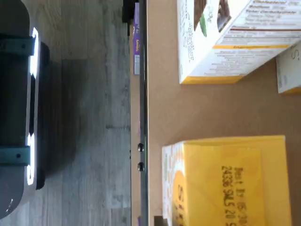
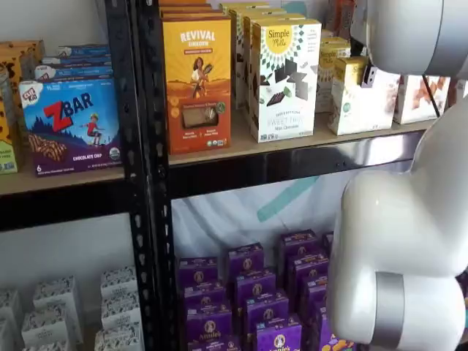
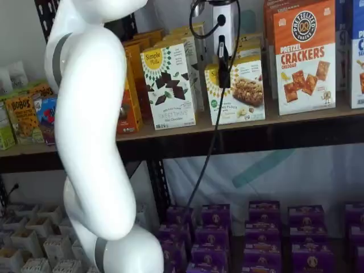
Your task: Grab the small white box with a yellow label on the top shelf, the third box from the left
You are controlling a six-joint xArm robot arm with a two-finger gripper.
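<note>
The small white box (image 3: 236, 94) stands on the top shelf (image 3: 296, 120), with a yellow round label and a snack-bar picture. It also shows in a shelf view (image 2: 357, 99). In the wrist view I see its yellow top (image 1: 233, 181) from above. My gripper (image 3: 223, 63) hangs in front of the box's upper left part, with a black finger seen side-on. No gap shows, so I cannot tell whether it is open or shut. In a shelf view (image 2: 368, 75) only a dark bit of it shows beside the white arm.
A taller white box with a dark geometric pattern (image 3: 169, 85) stands left of the small box, an orange-and-white cracker box (image 3: 304, 57) to its right. The black front rail (image 3: 267, 139) runs below. Purple boxes (image 3: 261, 227) fill the lower shelf. A black cable (image 3: 211, 142) hangs down.
</note>
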